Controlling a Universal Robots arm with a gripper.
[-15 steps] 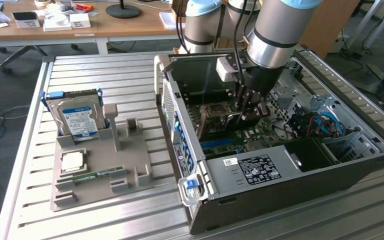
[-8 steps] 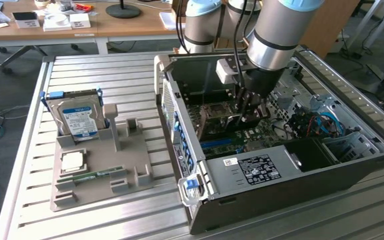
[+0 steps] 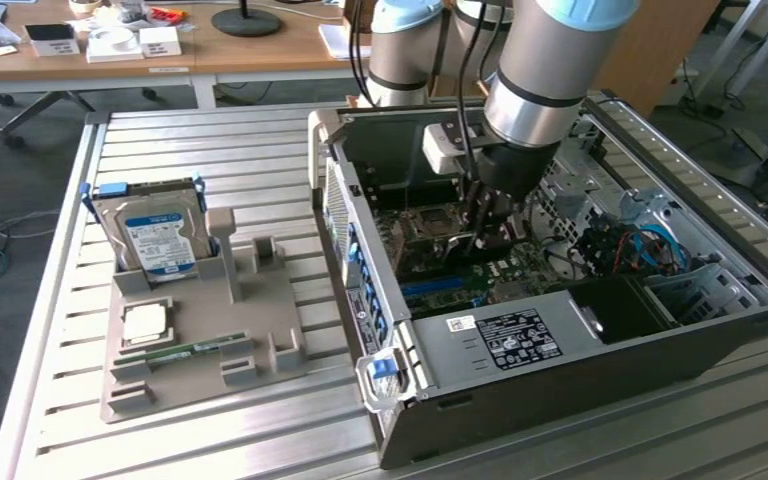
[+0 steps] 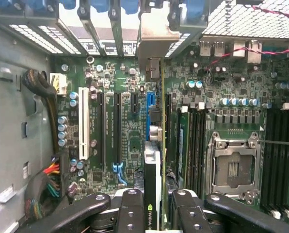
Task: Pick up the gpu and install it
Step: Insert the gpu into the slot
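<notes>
My gripper (image 4: 156,206) is opening around the gpu (image 4: 153,160), which I see edge-on in the wrist view as a thin dark card with a green logo between the black fingers (image 4: 130,211). Its silvery end bracket (image 4: 154,36) reaches toward the case's rear slot openings. The card is over the motherboard (image 4: 130,121), roughly in line with the blue expansion slot (image 4: 152,99); I cannot tell whether it touches it. In the exterior view the gripper (image 3: 495,235) is lowered into the open computer case (image 3: 558,340).
Black and white expansion slots (image 4: 101,126), memory slots (image 4: 193,141) and the CPU socket (image 4: 234,167) surround the card. Cable bundles (image 4: 42,97) lie along the case wall. Outside the case, a grey holder (image 3: 197,330) carries a hard drive (image 3: 157,235), a memory stick (image 3: 184,352) and a chip (image 3: 144,322).
</notes>
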